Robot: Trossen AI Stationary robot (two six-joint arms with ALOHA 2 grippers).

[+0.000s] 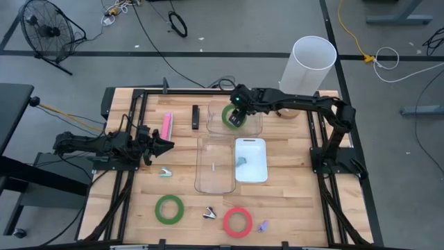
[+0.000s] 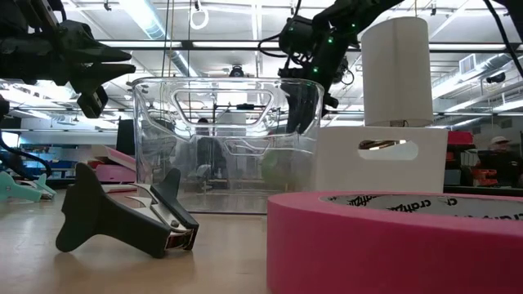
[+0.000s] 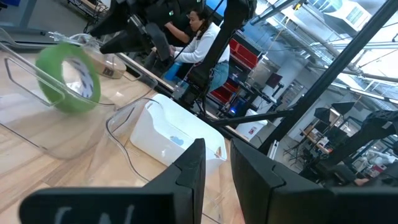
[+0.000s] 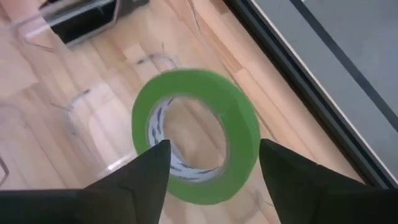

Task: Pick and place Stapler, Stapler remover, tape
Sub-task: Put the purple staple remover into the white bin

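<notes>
We find the right gripper (image 1: 238, 111) poised over the far clear bin (image 1: 253, 128), its fingers (image 4: 147, 169) spread apart with a green tape ring (image 4: 196, 134) just beyond them, free of both pads and tilted inside that bin. In the left wrist view the same ring (image 3: 68, 78) stands on edge against the clear wall.

Taking the white tray (image 1: 250, 160) as our landmark: the far clear bin sits just behind it, and a second clear bin (image 1: 214, 165) lies directly beside it on the left arm's side. A second green tape ring (image 1: 169, 208) lies well in front of the tray toward the left arm's side; the red-pink tape ring (image 1: 237, 221) lies in front of the tray near the table's front edge. A dark staple remover (image 1: 209, 213) rests between those two rings.

The left gripper (image 1: 165, 145) waits well to the tray's left, its fingers (image 3: 189, 174) a narrow gap apart and holding nothing.
</notes>
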